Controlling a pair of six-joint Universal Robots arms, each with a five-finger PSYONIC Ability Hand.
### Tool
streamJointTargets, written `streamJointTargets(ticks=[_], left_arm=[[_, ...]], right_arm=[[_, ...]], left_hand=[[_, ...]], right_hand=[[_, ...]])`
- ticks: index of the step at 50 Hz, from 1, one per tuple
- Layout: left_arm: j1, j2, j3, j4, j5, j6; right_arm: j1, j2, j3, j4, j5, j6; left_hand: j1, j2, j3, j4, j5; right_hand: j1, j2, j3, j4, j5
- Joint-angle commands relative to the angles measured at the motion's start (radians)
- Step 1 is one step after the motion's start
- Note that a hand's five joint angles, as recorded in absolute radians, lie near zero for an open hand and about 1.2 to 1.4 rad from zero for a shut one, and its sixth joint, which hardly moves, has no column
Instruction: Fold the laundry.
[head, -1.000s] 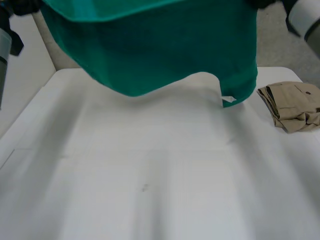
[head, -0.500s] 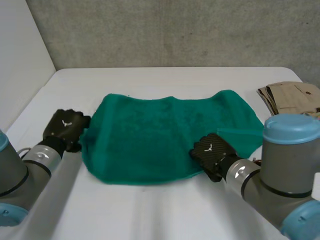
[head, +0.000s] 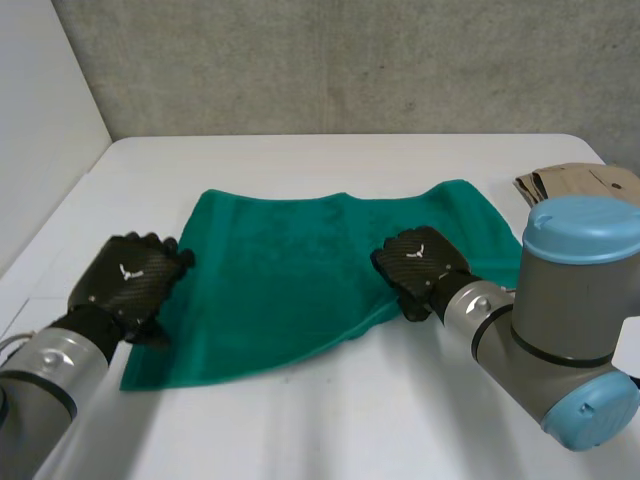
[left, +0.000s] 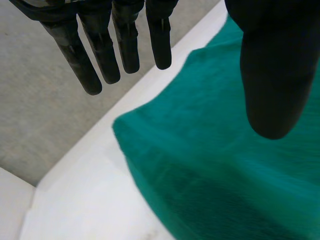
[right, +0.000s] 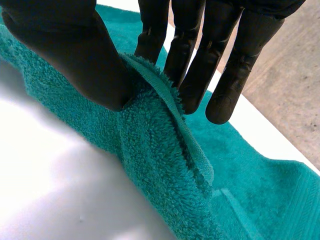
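Green towel (head: 290, 280) lay spread at the centre of the white table (head: 330, 430), one layer as far as could be seen. Its near edge ran askew, from 7 o'clock up toward 4. No fold made yet.

Left hand (head: 130, 280) sat at the towel's 9 o'clock edge. In its wrist view the fingers (left: 100, 55) were straight and well apart from the thumb, with nothing between them.

Right hand (head: 418, 262), at the 4 o'clock edge, had the hem pinched between thumb (right: 75, 55) and fingers (right: 192, 55).

Tan garment (head: 575, 185) lay at the table's 2 o'clock, partly behind the right arm (head: 560, 330); probably folded already, not certain.

Judgement: towel laid out; squaring and every fold remained.
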Motion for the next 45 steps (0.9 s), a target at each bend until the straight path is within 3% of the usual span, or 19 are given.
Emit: streamJointTargets(ticks=[1, 5, 9, 14, 20, 31, 38, 45], left_arm=[[-0.107, 0.005, 0.015, -0.064, -0.077, -0.106], [-0.174, -0.026, 0.043, -0.06, -0.096, -0.25], [-0.242, -0.153, 0.104, -0.047, -0.153, -0.386], [-0.409, -0.325, 0.236, -0.046, -0.301, -0.502], [-0.434, -0.463, 0.32, -0.029, -0.442, -0.536], [-0.467, -0.606, 0.451, -0.001, -0.461, -0.577], [-0.44, -0.583, 0.433, -0.003, -0.467, -0.577], [-0.466, -0.486, 0.382, -0.001, -0.469, -0.597]], right_arm=[[0.006, -0.002, -0.057, 0.006, 0.011, 0.078], [0.02, -0.002, -0.086, 0.006, 0.013, 0.178], [0.031, -0.003, -0.118, 0.02, 0.013, 0.256], [0.04, -0.003, -0.146, 0.066, 0.008, 0.299], [0.045, -0.005, -0.143, 0.089, 0.004, 0.308], [0.051, -0.09, -0.108, 0.089, -0.005, 0.351], [0.045, -0.132, -0.089, 0.078, -0.005, 0.35], [0.054, -0.132, -0.108, 0.08, -0.005, 0.351]], left_hand=[[0.003, 0.013, 0.016, 0.023, 0.029], [0.006, 0.016, 0.018, 0.026, 0.032], [0.009, 0.019, 0.021, 0.029, 0.034], [0.003, 0.013, 0.016, 0.023, 0.029], [-0.006, 0.004, 0.007, 0.014, 0.02], [0.024, 0.034, 0.036, 0.044, 0.049], [0.05, 0.06, 0.063, 0.07, 0.076], [0.024, 0.034, 0.036, 0.044, 0.049]], right_hand=[[0.406, 0.22, 0.214, 0.208, 0.229], [0.406, 0.22, 0.214, 0.208, 0.229], [0.406, 0.22, 0.214, 0.208, 0.229], [0.406, 0.22, 0.214, 0.208, 0.229], [0.406, 0.22, 0.214, 0.208, 0.229], [0.406, 0.22, 0.214, 0.208, 0.229], [0.406, 0.22, 0.214, 0.208, 0.229], [0.406, 0.22, 0.214, 0.208, 0.229]])
